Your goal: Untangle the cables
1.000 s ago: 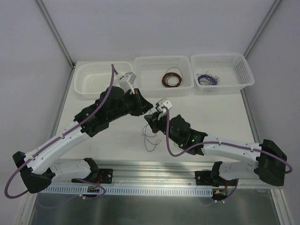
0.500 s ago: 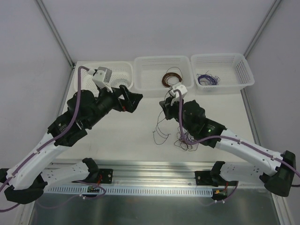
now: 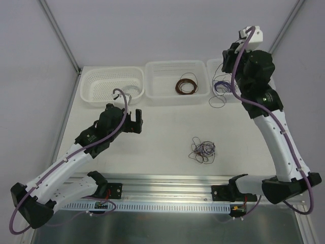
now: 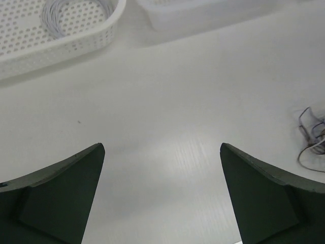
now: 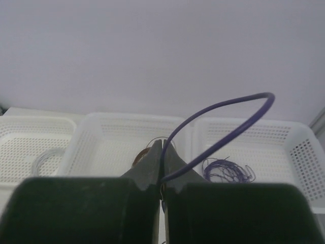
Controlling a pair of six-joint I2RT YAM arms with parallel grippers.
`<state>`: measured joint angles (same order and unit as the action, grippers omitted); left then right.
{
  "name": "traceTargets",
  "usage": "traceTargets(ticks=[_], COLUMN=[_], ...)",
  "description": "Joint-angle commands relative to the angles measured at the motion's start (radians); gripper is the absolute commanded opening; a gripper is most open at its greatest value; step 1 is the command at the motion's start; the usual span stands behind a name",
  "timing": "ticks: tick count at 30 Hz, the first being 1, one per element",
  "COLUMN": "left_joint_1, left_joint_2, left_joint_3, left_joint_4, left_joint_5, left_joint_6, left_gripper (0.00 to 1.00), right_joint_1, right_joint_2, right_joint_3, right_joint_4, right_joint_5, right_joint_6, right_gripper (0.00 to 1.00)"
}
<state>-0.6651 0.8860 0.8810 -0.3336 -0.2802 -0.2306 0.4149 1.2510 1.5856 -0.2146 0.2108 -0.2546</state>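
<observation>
Purple wire [image 5: 223, 109] pinched in raised right claw [image 5: 161, 152], near right basket [image 3: 266, 81] | left claw [image 4: 161, 150] spread, empty | partly sorted | small tangle [image 3: 203, 150] remains on table [image 3: 152, 152]

The table [image 3: 152, 152] is smooth white, faintly glossy. The basket [image 3: 94, 99] at its ten o'clock is perforated, slightly glossy plastic. The left gripper [image 4: 162, 147] has matt dark plastic fingers [image 4: 56, 198]. The purple cable [image 5: 266, 97] is smooth-sheathed. The rail [image 3: 167, 183] at six o'clock is ribbed metal.
</observation>
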Motion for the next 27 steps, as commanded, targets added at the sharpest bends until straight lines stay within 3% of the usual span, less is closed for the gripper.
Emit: traceTargets(ticks=[1, 18, 25, 27], left_joint_1=[0.021, 0.028, 0.041, 0.044], left_joint_2=[0.007, 0.094, 0.117, 0.119], left_joint_3=[-0.077, -0.065, -0.062, -0.062], left_joint_4=[0.059, 0.044, 0.044, 0.042], left_joint_5=[-0.019, 0.073, 0.088, 0.093], left_joint_6=[0.048, 0.096, 0.100, 0.099], left_gripper=[0.99, 0.99, 0.99, 0.99], right_joint_1=[-0.105, -0.383, -0.442, -0.464], right_joint_2=[0.114, 0.707, 0.840, 0.857], right_joint_3=[0.140, 0.592, 0.568, 0.535], right_joint_4=[-0.005, 0.178, 0.195, 0.190], right_joint_5=[-0.085, -0.202, -0.166, -0.136], right_joint_6=[-0.032, -0.091, -0.032, -0.011], right_gripper=[0.01, 0.01, 0.01, 0.09])
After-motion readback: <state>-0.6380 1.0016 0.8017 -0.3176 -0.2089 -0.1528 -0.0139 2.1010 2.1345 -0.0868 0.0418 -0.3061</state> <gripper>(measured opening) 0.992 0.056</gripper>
